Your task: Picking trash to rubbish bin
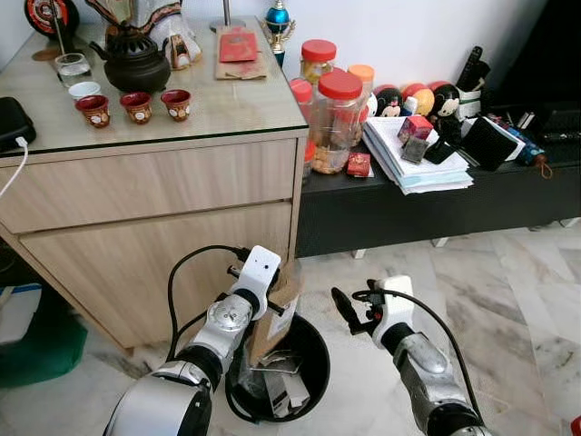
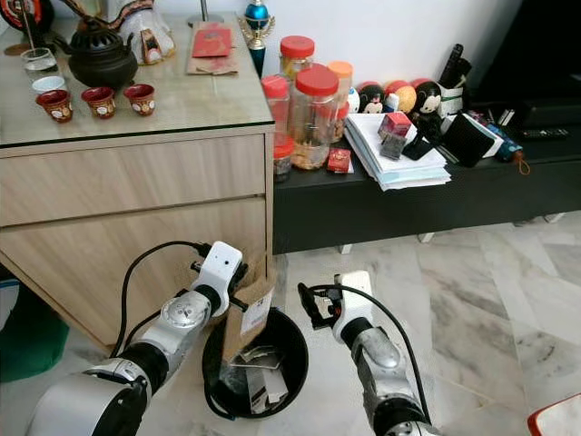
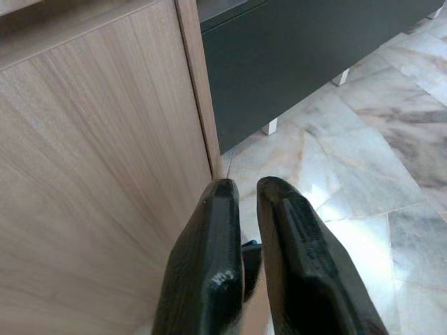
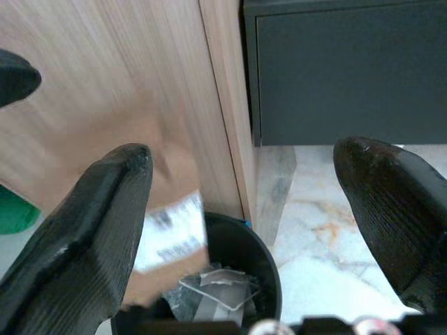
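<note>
Holding a brown cardboard piece [image 1: 277, 313] with a white label, the left gripper [image 1: 283, 289] sits over the far-left rim of the bin [image 1: 313, 363]; its fingers [image 3: 209, 279] are pinched nearly together in the left wrist view, card edge just visible between them. Card stands tilted, lower end down inside the bin, upper end just beside the cabinet corner. Bin is round, black, on the marble floor [image 1: 508, 300] right at the foot of the cabinet [image 1: 154, 218]; it already has crumpled silvery wrappers [image 2: 259, 359] in it.

Right gripper [image 1: 349, 312] hovers just right of the bin, above the floor, fingers [image 4: 91, 230] spread wide, nothing between them. Right wrist view looks past them at the card and bin.

Green object [image 1: 36, 345] on the floor at far left, partly cut off.

Further back: the wooden cabinet has two drawers and a glass tabletop [image 1: 227, 100]. On it are a black teapot [image 1: 134, 59], three red cups [image 1: 136, 106], a white cup [image 1: 83, 90], a glass [image 1: 73, 67] and a red packet [image 1: 238, 45].

Right of the cabinet is a low black shelf [image 1: 408, 209] with red-lidded jars [image 1: 338, 118], a paper stack [image 1: 413, 154], small round figurines [image 1: 418, 98] and dark gadgets [image 1: 490, 141].
</note>
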Available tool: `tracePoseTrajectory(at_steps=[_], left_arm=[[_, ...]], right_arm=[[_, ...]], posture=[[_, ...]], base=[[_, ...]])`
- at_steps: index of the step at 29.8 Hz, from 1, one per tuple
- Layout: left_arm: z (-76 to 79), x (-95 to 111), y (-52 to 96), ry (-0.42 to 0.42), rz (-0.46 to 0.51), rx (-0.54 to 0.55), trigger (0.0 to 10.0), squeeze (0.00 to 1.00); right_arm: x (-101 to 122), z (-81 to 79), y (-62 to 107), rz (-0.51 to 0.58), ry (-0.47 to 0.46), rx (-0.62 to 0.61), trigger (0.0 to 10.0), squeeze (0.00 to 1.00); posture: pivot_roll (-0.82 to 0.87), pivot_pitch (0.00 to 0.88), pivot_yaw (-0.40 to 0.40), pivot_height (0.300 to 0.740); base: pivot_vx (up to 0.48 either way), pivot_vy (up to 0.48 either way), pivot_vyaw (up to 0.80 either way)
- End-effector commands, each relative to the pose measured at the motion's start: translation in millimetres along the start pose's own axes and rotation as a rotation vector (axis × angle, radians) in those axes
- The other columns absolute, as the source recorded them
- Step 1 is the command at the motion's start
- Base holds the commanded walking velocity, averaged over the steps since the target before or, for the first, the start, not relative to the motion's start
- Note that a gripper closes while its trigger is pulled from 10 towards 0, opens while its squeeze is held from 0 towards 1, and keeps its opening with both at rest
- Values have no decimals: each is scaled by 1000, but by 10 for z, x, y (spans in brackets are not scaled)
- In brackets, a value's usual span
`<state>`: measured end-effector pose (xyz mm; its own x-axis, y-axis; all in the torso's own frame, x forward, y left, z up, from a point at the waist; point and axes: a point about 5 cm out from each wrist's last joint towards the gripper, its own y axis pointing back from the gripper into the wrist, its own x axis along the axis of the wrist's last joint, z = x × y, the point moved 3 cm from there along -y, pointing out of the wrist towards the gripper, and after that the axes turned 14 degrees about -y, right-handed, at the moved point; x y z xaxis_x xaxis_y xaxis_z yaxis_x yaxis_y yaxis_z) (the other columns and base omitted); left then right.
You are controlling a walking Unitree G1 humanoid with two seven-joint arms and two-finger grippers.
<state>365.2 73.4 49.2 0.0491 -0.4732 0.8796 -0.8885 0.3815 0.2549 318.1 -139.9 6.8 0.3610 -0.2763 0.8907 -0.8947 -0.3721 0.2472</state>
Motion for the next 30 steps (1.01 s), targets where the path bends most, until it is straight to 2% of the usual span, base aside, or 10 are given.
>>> tracePoseTrajectory(at_steps=[1,7,11,12,14,18,21,22,25,30], left_arm=[[-8,19,-9,-3,5,-12,10000,1000],[-20,-9,4,-1,0,-14,10000,1000],[-29,-147,63,-13,-39,-1,10000,1000],[-49,-208,89,-12,-59,18,10000,0],[-98,-320,141,-7,-96,59,10000,0],[-253,-662,346,33,-197,176,10000,0],[-263,-691,365,33,-206,183,10000,0],[-350,-1001,597,39,-299,268,10000,0],[-380,-1416,961,57,-443,350,10000,0],[-283,-1700,1237,66,-558,351,10000,0]], right_arm=[[12,-24,-9,2,5,8,10000,0],[-13,-52,-14,-7,9,15,10000,0],[-86,-34,1,-34,11,-6,10000,0],[-115,-23,12,-45,28,-17,10000,0],[-162,0,37,-57,43,-37,10000,0],[-319,116,127,-95,21,-140,10000,0],[-331,124,134,-99,21,-149,10000,0],[-520,239,256,-165,1,-242,10000,0],[-766,344,436,-250,-21,-337,10000,0],[-956,362,560,-349,59,-362,10000,0]], posture=[[-146,100,-64,740],[-139,90,-62,740],[-131,72,-47,740],[-130,70,-43,740],[-127,63,-38,740],[-107,52,-22,740],[-107,52,-22,740],[-79,58,-10,740],[-62,50,-1,740],[-54,38,15,740]], base=[[0,0,0],[0,0,0],[0,0,0],[0,0,0],[0,0,0],[0,0,0],[0,0,0],[0,0,0],[0,0,0],[0,0,0]])
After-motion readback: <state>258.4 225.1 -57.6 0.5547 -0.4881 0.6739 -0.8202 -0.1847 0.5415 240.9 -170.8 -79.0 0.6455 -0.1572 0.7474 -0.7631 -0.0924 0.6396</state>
